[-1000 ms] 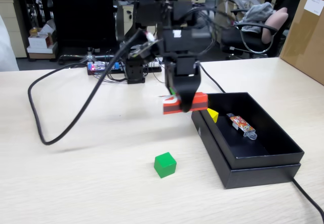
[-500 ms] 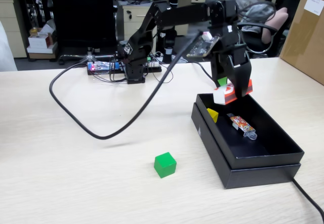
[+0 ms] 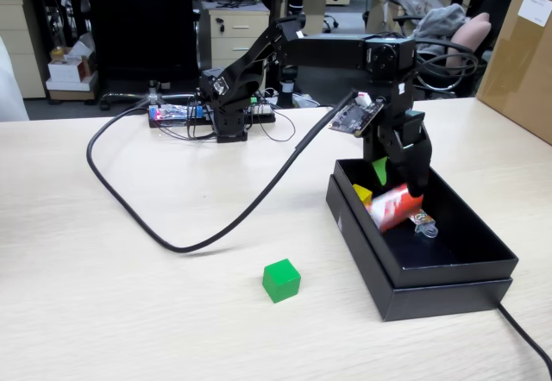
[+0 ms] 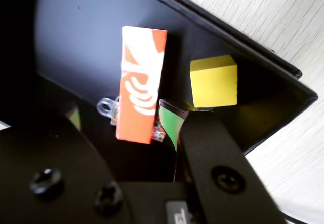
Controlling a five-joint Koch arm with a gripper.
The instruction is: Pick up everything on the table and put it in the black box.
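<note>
- The jaws of the gripper (image 3: 398,193) are apart and clamp nothing; they hang low inside the black box (image 3: 448,265).
- The red box (image 4: 139,84) lies free in the black box, partly over the wrapped packet (image 4: 108,107).
- The yellow cube (image 4: 214,80) sits just beside it, in the box's far left corner.
- The green cube (image 3: 281,279) stands on the counter (image 3: 129,312), left of the black box.

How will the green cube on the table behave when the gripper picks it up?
The green cube has flat faces and sharp edges, so it probably sits stable and will not roll. It looks rigid and small, likely light. Its smooth sides may slip if the jaws close off-centre.
</note>
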